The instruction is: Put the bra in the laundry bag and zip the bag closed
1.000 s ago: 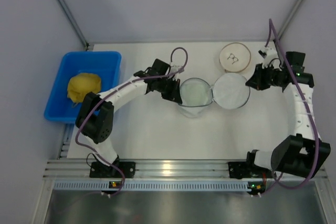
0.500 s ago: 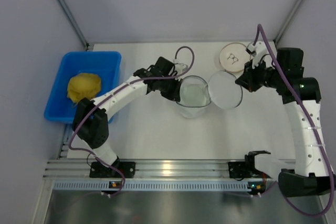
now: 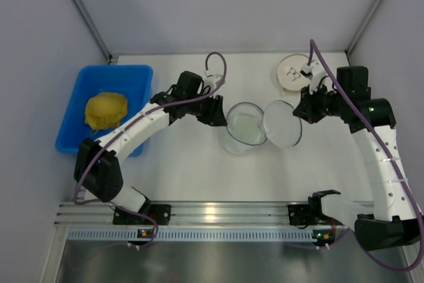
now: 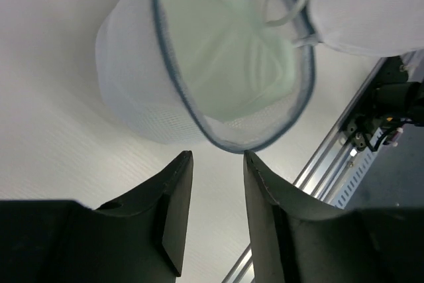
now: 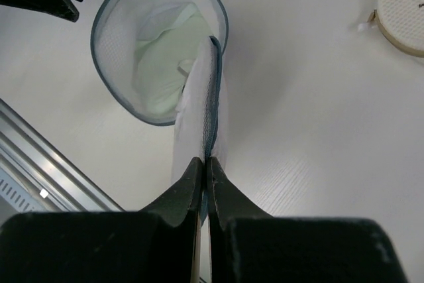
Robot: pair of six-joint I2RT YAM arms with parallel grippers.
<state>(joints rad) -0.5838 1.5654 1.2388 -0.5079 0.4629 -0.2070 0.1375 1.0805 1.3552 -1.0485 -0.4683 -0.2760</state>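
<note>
Top external view | bra [image 3: 246, 127]: pale green, lying inside laundry bag [image 3: 233, 144] at tabletop [image 3: 192, 173] centre | handling, judged: soft, light, floppy mesh; best held by the stiffer zipper rim [image 4: 173, 77] | left pincer [image 4: 213, 164]: spread, empty, just beside rim | right pincer [image 5: 204, 162]: pinching bag's lid flap [image 3: 283, 125] | room: smooth white tabletop, pale walls, blue bin [image 3: 73, 120] at left

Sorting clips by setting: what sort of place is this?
Probably a robot lab cell, not a laundry room: plain grey partition walls, a white table, an aluminium mounting rail.

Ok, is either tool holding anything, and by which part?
The right tool pinches the laundry bag by the zipper rim of its open flap; the left tool is open, holding nothing.
</note>
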